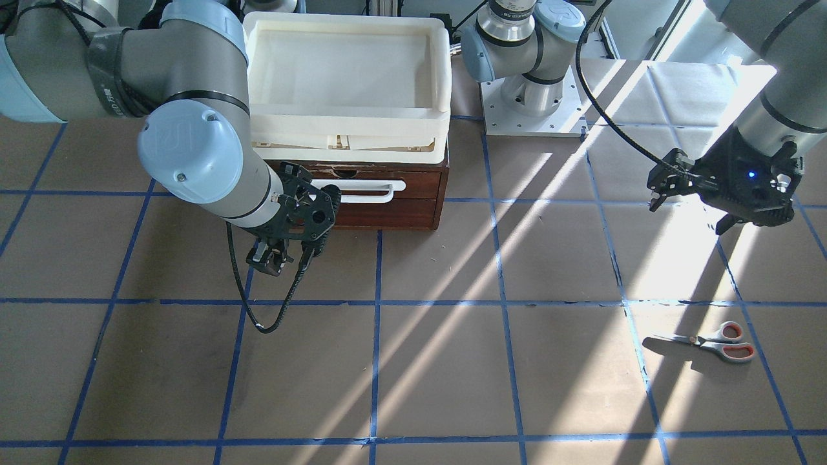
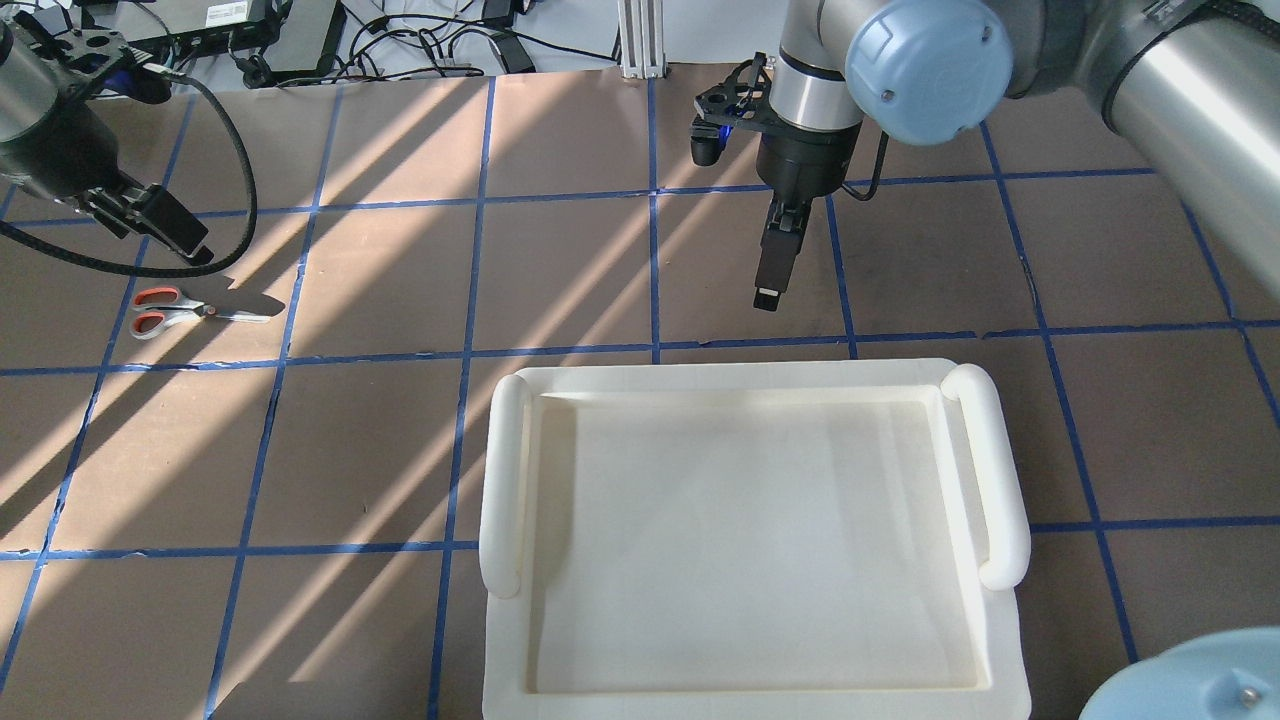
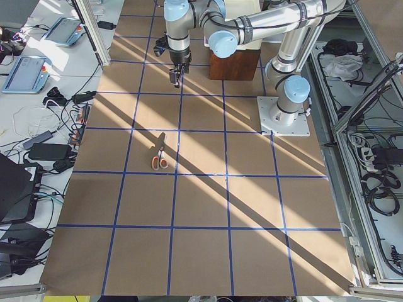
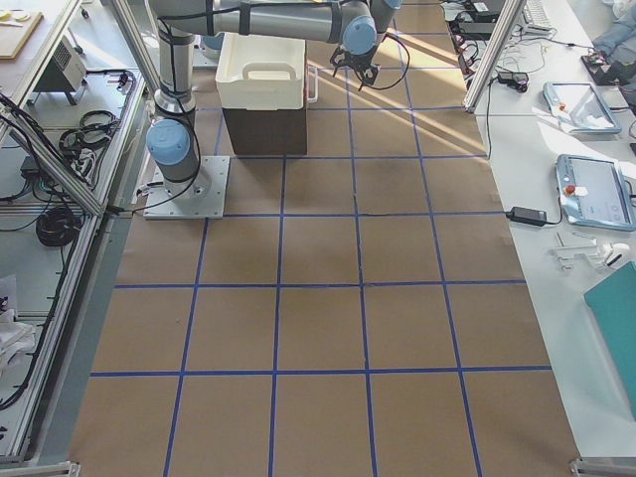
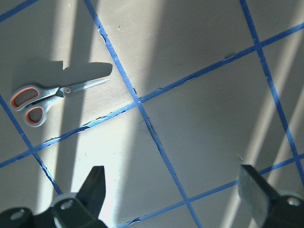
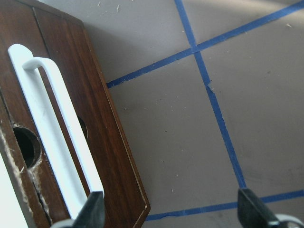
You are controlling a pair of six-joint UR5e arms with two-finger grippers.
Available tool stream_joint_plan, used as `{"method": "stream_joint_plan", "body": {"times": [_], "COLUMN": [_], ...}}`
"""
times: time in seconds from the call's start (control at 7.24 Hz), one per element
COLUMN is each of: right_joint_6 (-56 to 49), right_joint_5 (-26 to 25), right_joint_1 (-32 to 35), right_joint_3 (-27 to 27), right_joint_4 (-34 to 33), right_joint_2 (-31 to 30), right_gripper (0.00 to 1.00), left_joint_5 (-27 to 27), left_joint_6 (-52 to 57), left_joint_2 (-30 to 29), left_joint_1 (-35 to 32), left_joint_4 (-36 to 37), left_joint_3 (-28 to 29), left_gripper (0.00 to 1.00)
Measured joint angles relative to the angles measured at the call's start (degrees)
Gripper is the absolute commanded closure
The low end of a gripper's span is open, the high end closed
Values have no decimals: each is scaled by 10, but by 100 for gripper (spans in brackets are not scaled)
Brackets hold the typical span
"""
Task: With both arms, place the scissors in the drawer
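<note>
Plainly, drawer [image 1: 423,184] closed; left end effector [image 5: 173,190], right end effector [image 6: 168,209] both spread empty.
Grip on handle [image 6: 59,128] could slip; flat scissors [image 5: 59,90] may skid.

Slanted sunlight bands cross the brown desk [image 1: 161,374], gridded with blue tape lines [image 1: 375,361]; a white side bench [image 4: 537,169] flanks it.

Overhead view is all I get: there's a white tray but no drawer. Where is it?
Observer: Under the tray: the drawer sits in a dark wooden cabinet, facing away from your camera.
Operator: Open or closed?
Observer: Closed; its front looks flush with the cabinet.
Operator: Is the right gripper holding its handle?
Observer: No. The right gripper is open, in front of the cabinet, not on the white handle.
</note>
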Motion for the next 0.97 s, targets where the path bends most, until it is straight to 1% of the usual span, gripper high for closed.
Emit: {"method": "stream_joint_plan", "body": {"times": [0.14,0.41,0.55,0.83,0.97], "right_joint_6": [-18,-74,-100,-115,-113], "right_joint_5": [12,17,17,11,7], "right_joint_1": [13,38,44,49,51], "right_joint_3": [1,2,3,6,8], "right_joint_4": [2,3,7,26,36], "right_joint_2": [11,28,33,37,36], "right_gripper": [3,9,9,11,11], "left_joint_5": [7,10,9,-3,-10], "left_joint_6": [49,179,254,415,472], "left_joint_2": [-13,-42,-60,-104,-124], "left_joint_1": [12,47,64,86,90], "left_joint_4": [10,39,63,122,141], "left_joint_3": [0,-1,-1,-2,-2], "left_gripper": [0,0,0,0,0]}}
